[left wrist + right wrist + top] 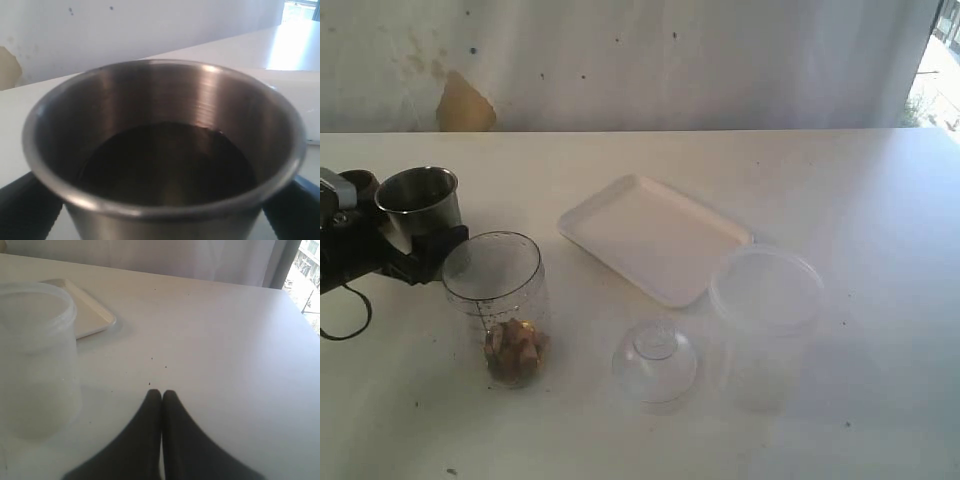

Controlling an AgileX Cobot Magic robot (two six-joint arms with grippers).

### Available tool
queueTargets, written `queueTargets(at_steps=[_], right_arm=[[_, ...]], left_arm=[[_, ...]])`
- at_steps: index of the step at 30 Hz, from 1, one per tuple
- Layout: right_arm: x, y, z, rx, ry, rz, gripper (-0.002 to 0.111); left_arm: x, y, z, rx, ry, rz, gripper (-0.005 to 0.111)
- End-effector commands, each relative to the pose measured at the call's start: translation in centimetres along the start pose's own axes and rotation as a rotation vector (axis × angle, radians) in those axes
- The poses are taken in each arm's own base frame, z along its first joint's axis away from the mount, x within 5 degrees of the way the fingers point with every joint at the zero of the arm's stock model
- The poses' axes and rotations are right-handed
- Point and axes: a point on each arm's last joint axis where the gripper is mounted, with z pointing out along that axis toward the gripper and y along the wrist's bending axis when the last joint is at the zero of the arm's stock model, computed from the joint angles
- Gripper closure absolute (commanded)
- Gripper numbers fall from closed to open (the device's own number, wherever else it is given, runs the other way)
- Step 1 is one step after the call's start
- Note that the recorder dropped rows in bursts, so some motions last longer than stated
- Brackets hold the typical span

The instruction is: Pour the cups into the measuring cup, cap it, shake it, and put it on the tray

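Shiny steel tumbler upright, between left gripper's open fingers; dark interior, contents indeterminate. Right gripper pressed closed, empty. Measuring cup graduations barely legible.

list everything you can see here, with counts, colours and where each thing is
tumbler: 1, shiny steel, upright in the left claw, next to the measuring cup
measuring cup: 1, clear with black marks, front left of the table
brown bits: a small heap, brown, at the bottom of the measuring cup
tray: 1, white, middle of the table
dome lid: 1, clear, in front of the tray
tub: 1, frosted plastic, just right of the tray and lid
table: 1, white, under everything
left claw: 1, black, far left, open around the tumbler
right claw: 1, black, shut with nothing in it, near the tub
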Motion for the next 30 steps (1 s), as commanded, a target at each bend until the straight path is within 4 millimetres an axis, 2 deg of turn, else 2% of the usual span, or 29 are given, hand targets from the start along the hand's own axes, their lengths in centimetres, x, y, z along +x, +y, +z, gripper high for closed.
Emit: queueTargets(at_steps=[1, 21, 30], right_arm=[[0.13, -0.02, 0.05, 0.004, 0.002, -0.005, 0.108], [0.13, -0.02, 0.05, 0.004, 0.002, -0.005, 0.108], [0.13, -0.02, 0.05, 0.004, 0.002, -0.005, 0.108]], left_arm=[[-0.45, 0.25, 0.37, 0.005, -0.044, -0.021, 0.002], [-0.53, 0.24, 0.46, 0.018, -0.045, -0.016, 0.002], [0.07, 0.51, 0.46, -0.012, 0.021, -0.013, 0.002]])
